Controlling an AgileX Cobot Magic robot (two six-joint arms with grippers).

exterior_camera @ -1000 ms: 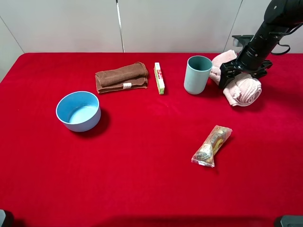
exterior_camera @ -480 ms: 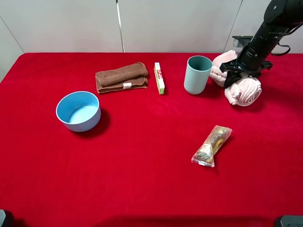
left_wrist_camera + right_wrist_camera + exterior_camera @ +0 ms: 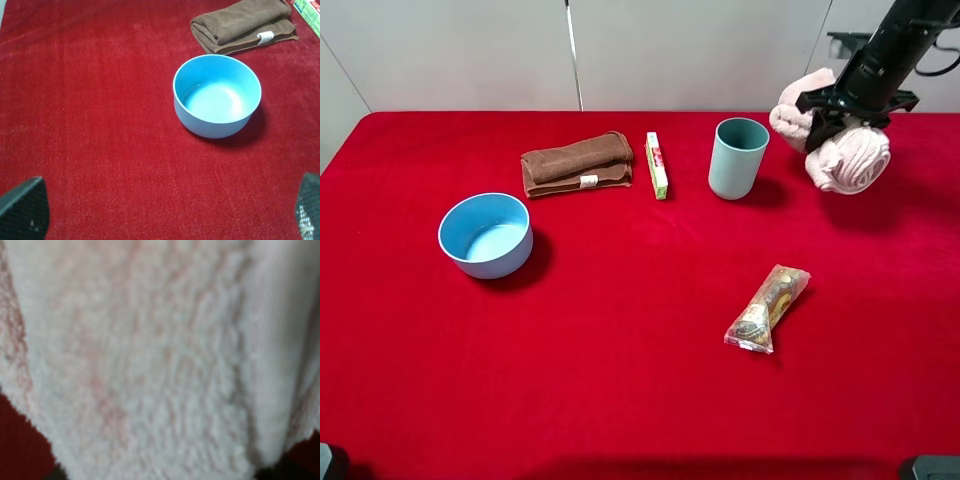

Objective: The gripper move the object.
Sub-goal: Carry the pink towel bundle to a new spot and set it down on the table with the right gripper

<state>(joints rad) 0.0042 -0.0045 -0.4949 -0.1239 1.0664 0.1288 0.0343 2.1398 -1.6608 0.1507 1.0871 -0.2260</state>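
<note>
Over red cloth (image 3: 640, 400), right arm (image 3: 892, 45) aloft, pincer (image 3: 842, 124) tight around towel roll (image 3: 856, 161).

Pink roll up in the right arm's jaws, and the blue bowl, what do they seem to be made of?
The pink roll is likely soft terry or fleece cloth: the close wrist view shows a fuzzy, matte pile with no shine. The blue bowl is probably plastic, though possibly glazed ceramic: it has a smooth, even colour, a thin rim and a soft highlight inside.
</note>
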